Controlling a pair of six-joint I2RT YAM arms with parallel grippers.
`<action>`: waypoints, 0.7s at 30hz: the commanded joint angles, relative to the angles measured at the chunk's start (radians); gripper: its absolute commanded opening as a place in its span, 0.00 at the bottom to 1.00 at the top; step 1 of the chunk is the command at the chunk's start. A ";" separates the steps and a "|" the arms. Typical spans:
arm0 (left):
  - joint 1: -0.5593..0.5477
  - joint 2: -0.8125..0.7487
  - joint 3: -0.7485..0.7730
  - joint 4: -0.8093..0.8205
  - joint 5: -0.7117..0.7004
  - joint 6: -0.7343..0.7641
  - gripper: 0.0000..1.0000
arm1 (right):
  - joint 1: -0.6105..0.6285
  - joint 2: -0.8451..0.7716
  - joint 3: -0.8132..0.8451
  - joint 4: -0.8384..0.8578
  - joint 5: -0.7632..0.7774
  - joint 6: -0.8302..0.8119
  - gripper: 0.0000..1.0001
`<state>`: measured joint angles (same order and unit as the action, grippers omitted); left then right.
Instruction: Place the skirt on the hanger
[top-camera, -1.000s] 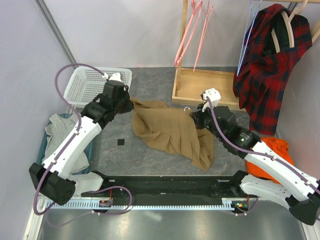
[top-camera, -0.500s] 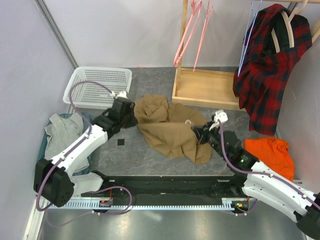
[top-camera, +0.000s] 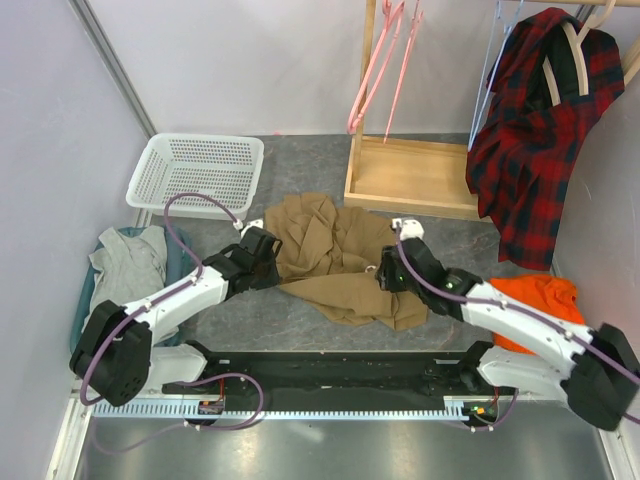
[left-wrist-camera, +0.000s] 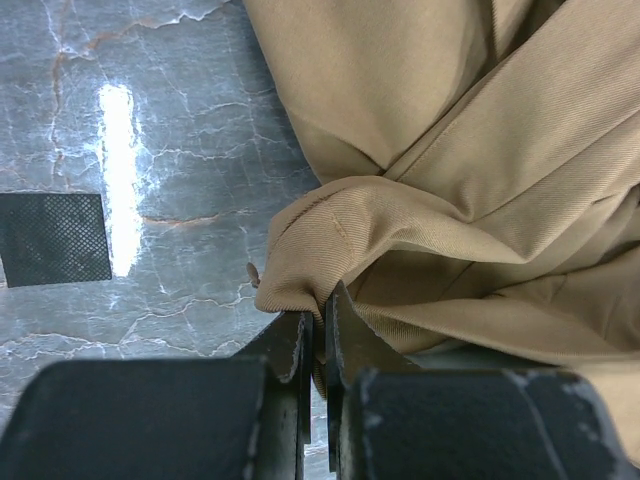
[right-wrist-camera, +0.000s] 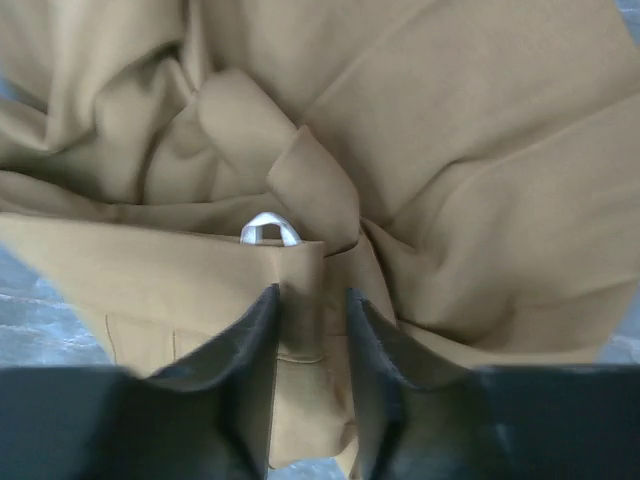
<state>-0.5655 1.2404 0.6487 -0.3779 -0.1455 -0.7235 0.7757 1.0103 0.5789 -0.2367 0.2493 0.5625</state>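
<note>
- The setting is looking like a robotics lab test cell, not a home or shop.
- The left arm (top-camera: 170, 300) and right arm (top-camera: 520, 315) are sitting bolted to a black rail (top-camera: 330, 375), with a slotted cable duct (top-camera: 130, 410) running in front.
- Plain pale partition walls (top-camera: 250, 60) and a metal post (top-camera: 110, 60) are enclosing the grey table (top-camera: 300, 165).
- A wooden rack (top-camera: 420, 205) and a white basket (top-camera: 195, 170) are standing as props.

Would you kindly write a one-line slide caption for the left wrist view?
The left fingers pinch a bunched fold of the tan skirt on the grey marbled table.
</note>
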 joint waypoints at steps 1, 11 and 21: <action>-0.019 0.017 -0.001 0.027 -0.032 -0.016 0.02 | -0.001 0.119 0.229 -0.332 0.030 -0.002 0.48; -0.037 -0.015 0.002 0.028 -0.032 0.006 0.02 | -0.001 0.341 0.545 -0.182 -0.111 -0.239 0.45; -0.040 -0.050 0.014 0.027 -0.042 0.016 0.02 | 0.000 0.674 0.687 -0.182 -0.533 -0.334 0.22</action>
<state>-0.5980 1.2156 0.6479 -0.3779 -0.1593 -0.7219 0.7750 1.6375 1.2201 -0.3904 -0.0940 0.2810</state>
